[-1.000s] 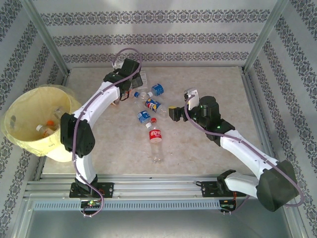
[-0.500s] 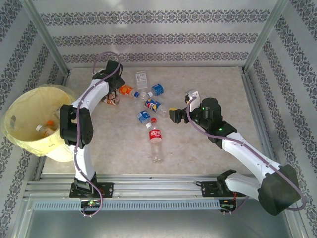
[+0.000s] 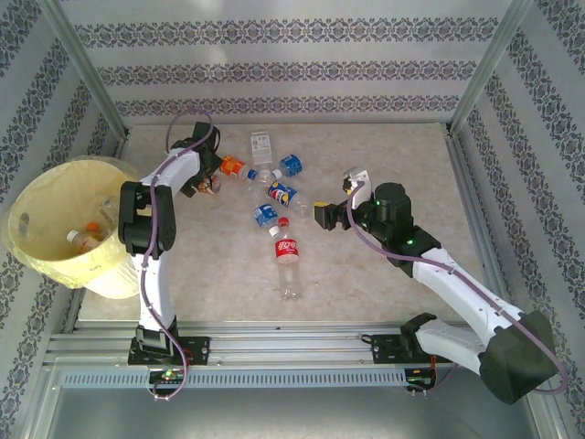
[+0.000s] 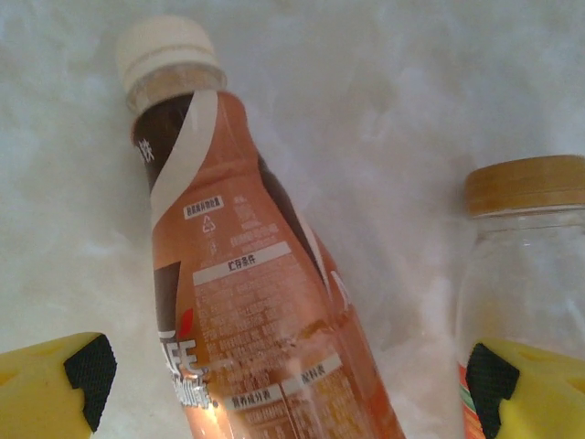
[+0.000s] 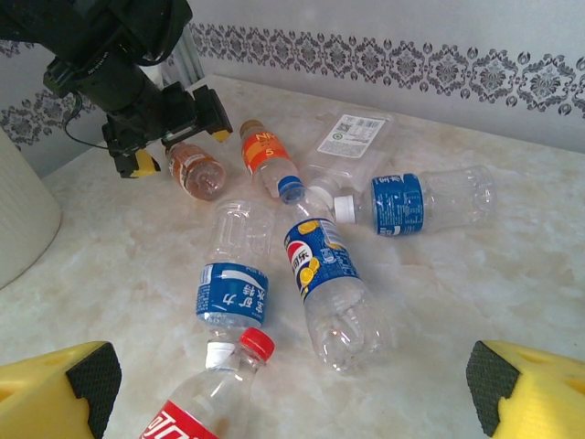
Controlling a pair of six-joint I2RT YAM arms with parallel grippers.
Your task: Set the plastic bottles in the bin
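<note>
Left gripper [image 4: 285, 377] gapes empty around a brown bottle [image 4: 256, 302], right gripper [image 5: 292, 384] likewise wide and empty; the bin [image 3: 101, 274] holds few, roughly seven plastic bottles [image 5: 320, 274] lie outside.

Top external looks down from high behind the near edge on the whole table [image 3: 384, 274], left wrist sits close over a brown-label bottle [image 4: 256, 302], right wrist views low across the bottle cluster [image 5: 302, 238] including it

The bin [image 3: 103, 277] stands left of the bottles [image 3: 286, 251] lying on the table [image 3: 393, 151].
</note>
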